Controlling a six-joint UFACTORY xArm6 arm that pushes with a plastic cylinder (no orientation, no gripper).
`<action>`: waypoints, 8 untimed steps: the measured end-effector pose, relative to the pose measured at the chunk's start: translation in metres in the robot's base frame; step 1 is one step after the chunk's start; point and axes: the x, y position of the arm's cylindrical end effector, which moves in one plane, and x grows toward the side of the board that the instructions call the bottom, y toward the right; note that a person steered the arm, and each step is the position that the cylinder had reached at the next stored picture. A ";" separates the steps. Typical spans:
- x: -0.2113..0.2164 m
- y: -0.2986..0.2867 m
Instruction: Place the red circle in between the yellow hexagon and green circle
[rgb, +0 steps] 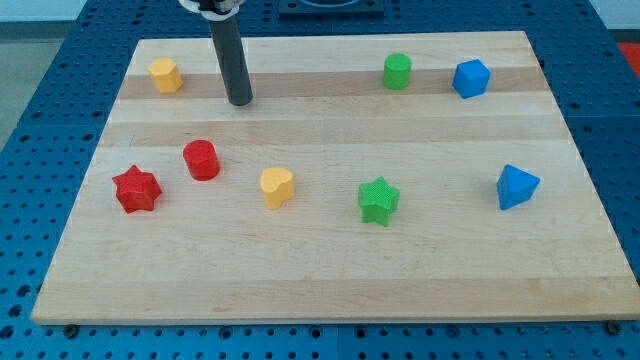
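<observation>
My tip (239, 103) rests on the wooden board (320, 280) near its top-left corner, just right of the yellow hexagon (165, 75), touching no block; there is no gripper to report. The red circle (201, 160) sits toward the left edge, beside the red star (136, 190). The green circle (397, 71) stands near the top edge, right of centre, well apart from the hexagon.

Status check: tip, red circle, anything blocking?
My tip near view's top, right of yellow hexagon. Red circle untouched below it, beside red star. Path toward green circle unobstructed.
</observation>
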 end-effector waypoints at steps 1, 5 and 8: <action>0.000 0.000; 0.188 -0.016; 0.294 -0.044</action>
